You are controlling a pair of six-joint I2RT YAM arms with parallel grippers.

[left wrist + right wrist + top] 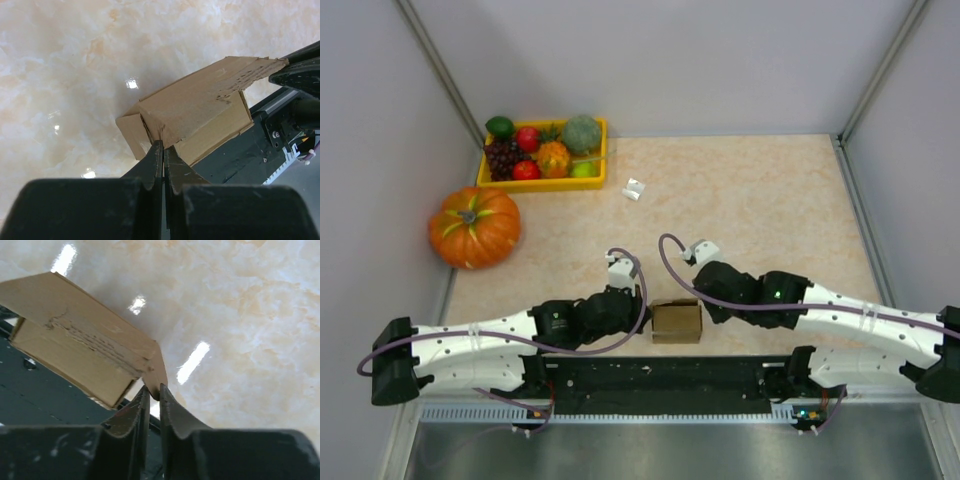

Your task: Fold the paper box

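Note:
The paper box is a small brown kraft cardboard box, partly folded, at the near edge of the table between the two arms. My left gripper is shut on the box's left corner flap; in the left wrist view its tips pinch the cardboard. My right gripper is shut on a flap at the box's right side; in the right wrist view its tips clamp the thin flap of the box.
A yellow tray of toy fruit and vegetables stands at the far left. An orange pumpkin sits on the left of the table. A tiny white object lies near the tray. The black base rail runs just below the box.

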